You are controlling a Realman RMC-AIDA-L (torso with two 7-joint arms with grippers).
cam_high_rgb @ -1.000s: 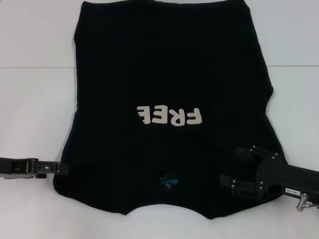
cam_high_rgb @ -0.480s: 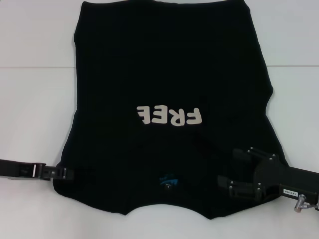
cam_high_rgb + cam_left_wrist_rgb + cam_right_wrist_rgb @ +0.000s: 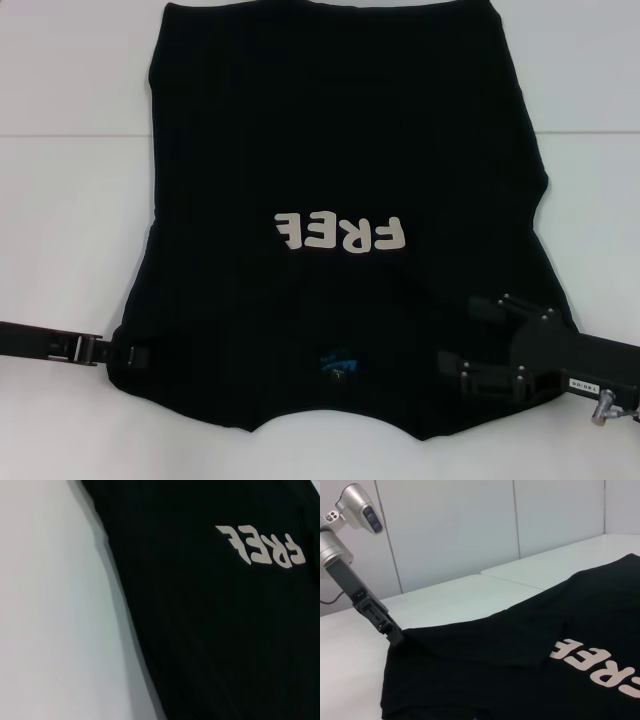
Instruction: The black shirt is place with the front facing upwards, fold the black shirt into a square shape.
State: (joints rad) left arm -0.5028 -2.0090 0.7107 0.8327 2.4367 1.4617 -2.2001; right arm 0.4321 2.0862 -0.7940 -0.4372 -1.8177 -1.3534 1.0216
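Observation:
The black shirt [image 3: 340, 130] lies spread flat on the white table, front up, with its white FREE lettering [image 3: 340, 232] in the middle and the small blue neck label [image 3: 337, 363] near the front edge. My left gripper [image 3: 138, 352] lies low at the shirt's near left shoulder edge, touching the cloth; the right wrist view shows this left gripper [image 3: 393, 634] at that corner. My right gripper [image 3: 458, 335] is open over the shirt's near right shoulder, holding nothing. The left wrist view shows only the shirt [image 3: 210, 630], the lettering [image 3: 260, 547] and bare white table.
The white table [image 3: 70, 200] has bare surface on both sides of the shirt, with a seam [image 3: 60, 135] running across it. White wall panels [image 3: 470, 525] stand behind the table's left side.
My left gripper has slid right, from beside the shirt onto its shoulder edge. My right gripper has stayed in place over the cloth. The shirt has stayed still.

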